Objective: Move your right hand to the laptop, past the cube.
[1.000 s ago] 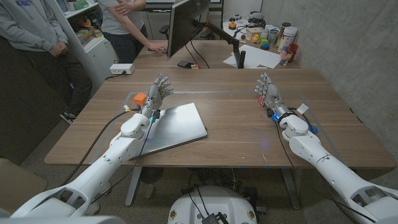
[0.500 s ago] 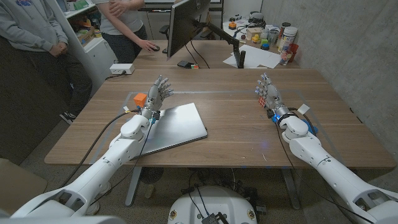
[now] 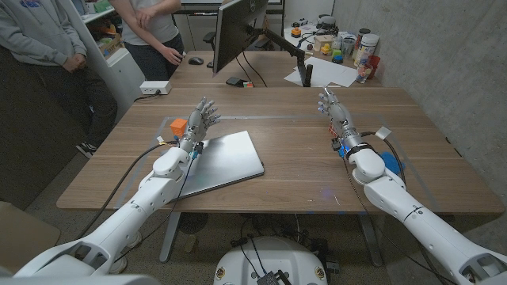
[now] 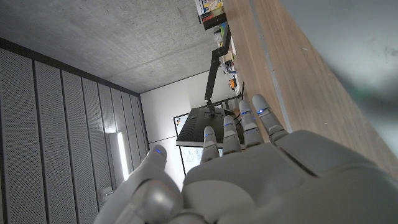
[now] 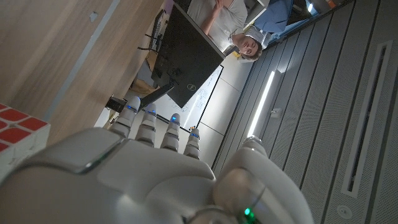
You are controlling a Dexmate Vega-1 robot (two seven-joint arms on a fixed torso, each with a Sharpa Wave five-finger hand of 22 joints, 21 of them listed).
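Looks like an office or robotics lab workspace: bare grey concrete walls (image 3: 444, 55), a long wooden work table (image 3: 301, 158), and beyond the raised right hand (image 3: 334, 115) a second desk carrying a black flat monitor on an arm (image 3: 238, 32), white papers (image 3: 329, 73) and cluttered bottles and jars (image 3: 352, 47). Farther past the left hand (image 3: 202, 119), two standing people (image 3: 95, 32) beside shelving.

Orange block (image 3: 178, 125) on the wooden table (image 3: 301, 170); monitor (image 3: 234, 32), white power strip (image 3: 155, 87), two people behind.

Concrete wall (image 3: 444, 47), wooden table (image 3: 301, 158), cluttered desk (image 3: 277, 67) behind
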